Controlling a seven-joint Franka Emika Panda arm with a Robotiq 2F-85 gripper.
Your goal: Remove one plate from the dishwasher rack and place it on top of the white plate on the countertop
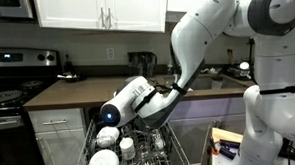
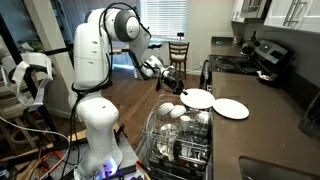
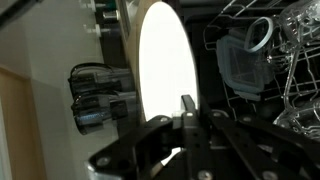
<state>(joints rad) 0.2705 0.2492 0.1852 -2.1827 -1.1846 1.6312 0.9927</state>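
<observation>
With the claw [image 3: 187, 108] clamped shut on its rim, one plate [image 2: 197, 98] hangs above the dishwasher rack [image 2: 153, 132], near the white plate [image 2: 231, 108] on the countertop [image 2: 275, 135]. It's likely stiff, slick and breakable, so grip deep on the rim.

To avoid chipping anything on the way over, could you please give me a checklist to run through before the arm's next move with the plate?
1. Grip: gripper shut on the rim of the held plate: ok.
2. Held plate above the dishwasher rack and its dishes: ok, as far as an exterior view shows.
3. White plate on the countertop bare on top: ok.
4. Held plate over the white plate: not ok; it hangs beside it, on the rack side.
5. Gap between held plate and countertop edge: cannot tell.
</observation>
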